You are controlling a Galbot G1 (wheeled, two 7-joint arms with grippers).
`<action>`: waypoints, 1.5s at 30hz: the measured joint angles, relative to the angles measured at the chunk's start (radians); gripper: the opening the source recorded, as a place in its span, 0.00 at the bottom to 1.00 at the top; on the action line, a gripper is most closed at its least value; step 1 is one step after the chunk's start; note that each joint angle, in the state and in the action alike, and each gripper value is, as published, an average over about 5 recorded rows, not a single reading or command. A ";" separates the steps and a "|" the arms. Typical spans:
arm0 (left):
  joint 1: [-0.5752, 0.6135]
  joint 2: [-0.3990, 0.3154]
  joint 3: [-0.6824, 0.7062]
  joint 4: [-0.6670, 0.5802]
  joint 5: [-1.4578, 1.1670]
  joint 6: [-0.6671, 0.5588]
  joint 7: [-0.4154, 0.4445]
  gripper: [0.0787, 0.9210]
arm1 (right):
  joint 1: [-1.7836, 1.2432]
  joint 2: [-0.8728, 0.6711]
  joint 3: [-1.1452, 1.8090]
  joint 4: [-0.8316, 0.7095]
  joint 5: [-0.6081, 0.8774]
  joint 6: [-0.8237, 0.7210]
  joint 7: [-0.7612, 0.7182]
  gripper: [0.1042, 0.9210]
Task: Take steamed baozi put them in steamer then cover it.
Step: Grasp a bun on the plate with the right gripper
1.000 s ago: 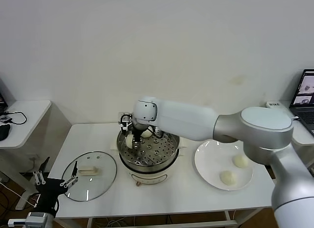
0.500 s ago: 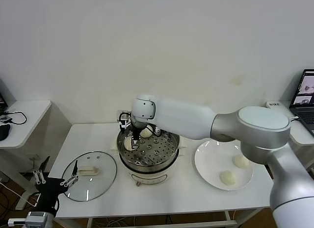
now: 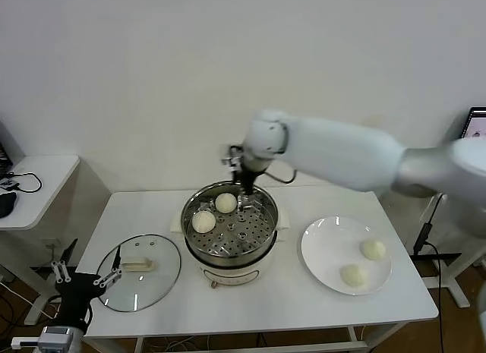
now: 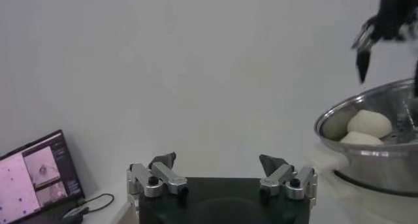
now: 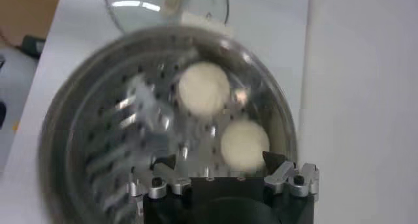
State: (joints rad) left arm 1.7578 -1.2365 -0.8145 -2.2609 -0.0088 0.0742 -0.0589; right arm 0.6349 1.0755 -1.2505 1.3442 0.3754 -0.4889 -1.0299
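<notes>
Two smooth baozi (image 3: 214, 212) sit on the steamer (image 3: 228, 230) tray; right wrist view shows right gripper (image 5: 223, 170) wide open, empty; left gripper (image 3: 83, 281) open too.

Ahead of me a plain white wall (image 3: 152, 64) backs a white table (image 3: 304, 300), a smaller white side table (image 3: 38, 178) on my left, a laptop (image 3: 477, 133) at far right.

Steamer (image 4: 382, 137): cut by left wrist view's edge. Steamer tray (image 5: 124, 134): motion-blurred in right wrist view. Laptop (image 3: 478, 129): cropped at head view's right edge.
</notes>
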 measured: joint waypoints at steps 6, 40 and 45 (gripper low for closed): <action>-0.003 0.002 0.013 -0.002 0.005 0.001 0.001 0.88 | 0.015 -0.203 -0.022 0.112 -0.082 0.066 -0.048 0.88; 0.004 -0.026 0.055 0.009 0.050 0.012 0.002 0.88 | -0.646 -0.644 0.374 0.245 -0.457 0.190 -0.063 0.88; 0.003 -0.027 0.052 0.012 0.049 0.012 0.001 0.88 | -0.704 -0.623 0.414 0.207 -0.475 0.193 -0.056 0.88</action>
State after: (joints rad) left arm 1.7608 -1.2637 -0.7627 -2.2494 0.0406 0.0862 -0.0576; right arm -0.0686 0.4526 -0.8361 1.5509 -0.1001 -0.2961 -1.0860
